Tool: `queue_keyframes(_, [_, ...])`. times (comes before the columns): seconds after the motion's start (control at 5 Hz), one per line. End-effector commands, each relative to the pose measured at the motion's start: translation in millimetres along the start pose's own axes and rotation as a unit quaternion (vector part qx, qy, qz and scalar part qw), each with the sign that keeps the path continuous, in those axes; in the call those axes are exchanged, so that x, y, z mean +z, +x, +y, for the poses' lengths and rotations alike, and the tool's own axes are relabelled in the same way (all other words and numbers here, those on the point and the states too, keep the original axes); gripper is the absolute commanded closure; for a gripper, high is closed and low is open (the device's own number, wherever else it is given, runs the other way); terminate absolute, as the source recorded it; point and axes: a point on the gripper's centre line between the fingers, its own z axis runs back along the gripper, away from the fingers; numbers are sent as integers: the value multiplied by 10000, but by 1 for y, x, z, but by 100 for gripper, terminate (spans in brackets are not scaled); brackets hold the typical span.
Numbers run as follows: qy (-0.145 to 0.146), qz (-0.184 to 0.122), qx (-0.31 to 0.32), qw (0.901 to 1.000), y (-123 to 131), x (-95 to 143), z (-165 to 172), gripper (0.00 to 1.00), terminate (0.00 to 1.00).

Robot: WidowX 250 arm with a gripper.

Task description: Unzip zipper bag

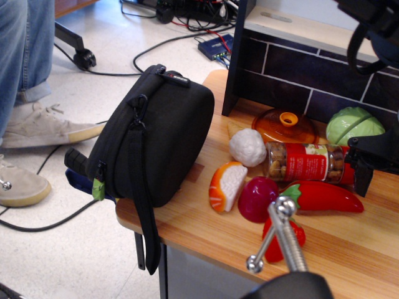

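Black zipper bag [153,134], standing on the wooden bench [349,249] at its 9 o'clock edge, part hanging over. Zipped shut, so unzipping likely not begun. Little green zipper tag [98,189] low at 7 o'clock of the bag. Next: reach, pinch tag, pull along. End effector [274,240] near the right edge, at 3 o'clock from the bag, well apart. Black fingers spread, holding nothing. Toy foods [283,180] between.
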Motion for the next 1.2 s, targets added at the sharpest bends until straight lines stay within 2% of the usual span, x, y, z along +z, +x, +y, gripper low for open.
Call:
queue_keyframes(0.0, [0,0,0,10000,0,0,0,0,0])
queue_keyframes(0.2, [-357,281,35,9990,-3,40,19,0,0])
queue_keyframes(0.4, [-640,333,-42,9974,-13,83,45,0,0])
queue_keyframes(0.6, [-619,457,-267,9967,-33,114,83,0,0])
queue_keyframes(0.8, [-453,659,-591,9950,-65,137,132,0,0])
queue_keyframes(1.0, [-301,713,-623,9951,-80,155,175,0,0])
